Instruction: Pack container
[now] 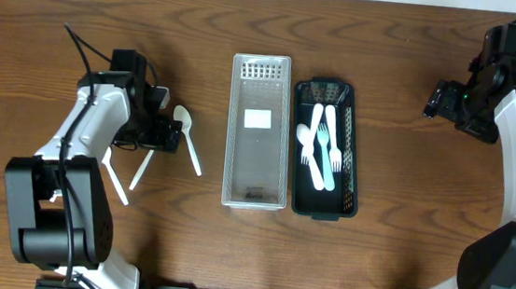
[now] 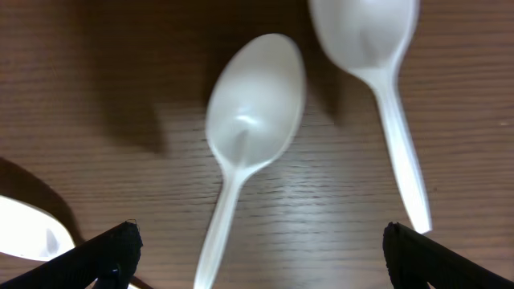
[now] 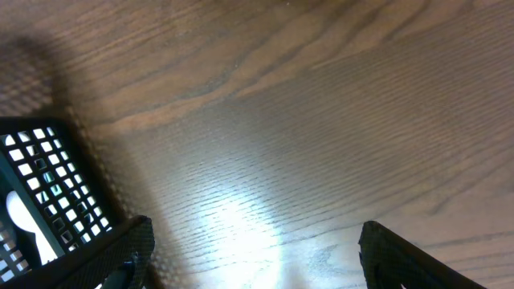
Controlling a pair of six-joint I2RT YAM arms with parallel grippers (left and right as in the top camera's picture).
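Nearest on the left side, a thin white plastic handle (image 1: 116, 179) lies slanted on the brown wooden table (image 1: 213, 19). What kind of utensil it belongs to, I cannot tell.

A little farther, the left gripper (image 1: 160, 134) is low over the table. Its jaws are wide apart and hold nothing. In the left wrist view its two black fingertips (image 2: 112, 249) stand on either side of a white plastic spoon (image 2: 255, 104), apart from it. This spoon lies flat on the wood, its bowl pointing away from the camera and its handle running back between the fingertips. A second white plastic spoon (image 2: 365, 36) lies just to the right of the first one, a little tilted and not touching it. From overhead it lies between the left gripper and the containers.

In the middle of the table stands a clear rectangular plastic container (image 1: 233, 128), its long side running from near to far, with a white label (image 1: 258, 118) at its bottom. Just beside it on the right stands a black perforated plastic basket (image 1: 358, 144) of similar length. Inside the basket lies white and pale blue plastic cutlery (image 1: 321, 148), placed lengthwise, with forks among the pieces.

At the far right, the right gripper (image 1: 435, 99) is over the wood, well apart from the basket. Its jaws are also spread wide with nothing between them. Its wrist view shows only the wood grain and one corner of the basket at the left edge.
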